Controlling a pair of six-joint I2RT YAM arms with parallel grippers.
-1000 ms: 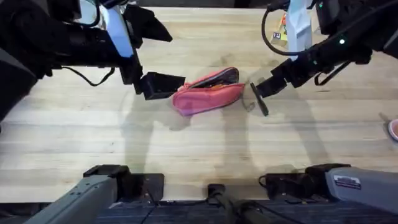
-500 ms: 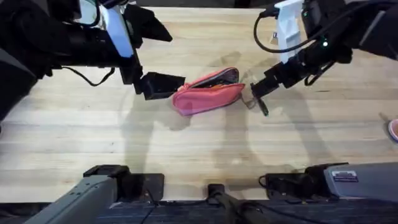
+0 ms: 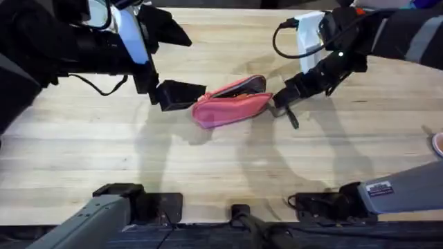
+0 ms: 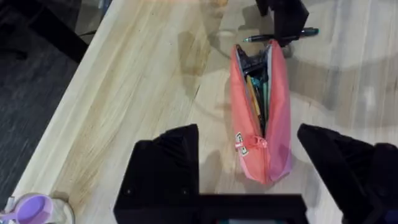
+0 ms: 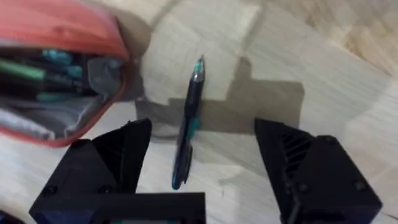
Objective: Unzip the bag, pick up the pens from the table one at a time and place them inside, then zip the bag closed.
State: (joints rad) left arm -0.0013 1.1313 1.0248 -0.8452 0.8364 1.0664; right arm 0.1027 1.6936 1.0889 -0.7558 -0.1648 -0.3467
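Right claw spread wide, empty, straddling the pen on the bench.
Pen lies just beside the unzipped pink bag, mid-bench toward the far edge; slim, stiff and likely slippery, so pinch it mid-barrel. Left claw open and empty too, flanking the soft pouch's other end.

You've got one pink bag on the table, and just one pen lying loose outside it. Inside the open bag there's a bunch more pens, but you can't really count them.
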